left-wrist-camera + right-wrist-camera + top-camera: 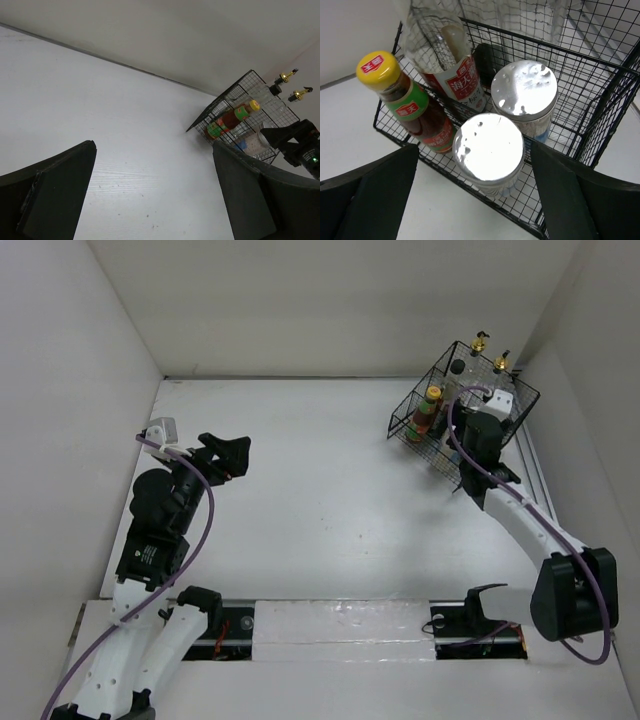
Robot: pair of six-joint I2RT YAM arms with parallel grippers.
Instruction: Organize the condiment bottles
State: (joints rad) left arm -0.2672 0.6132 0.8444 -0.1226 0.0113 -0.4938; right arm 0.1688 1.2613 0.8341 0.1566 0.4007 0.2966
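The condiment bottles all stand in the black wire basket (408,426) at the far right. Two short white bottles with silver lids (489,145) (524,90) stand at its near side. My right gripper (474,146) hangs open over the nearer one, a finger on each side and apart from it. Beside them stand a yellow-capped bottle (410,105) and a red-labelled bottle (465,82). Two clear glass bottles with gold pourers (478,342) (501,362) stand at the back. My left gripper (225,452) hovers open over bare table at the left, holding nothing.
White walls (330,310) close in the table on the left, back and right. The basket (220,100) sits in the far right corner, close to the right wall. A white panel (340,625) runs along the near edge between the arm bases.
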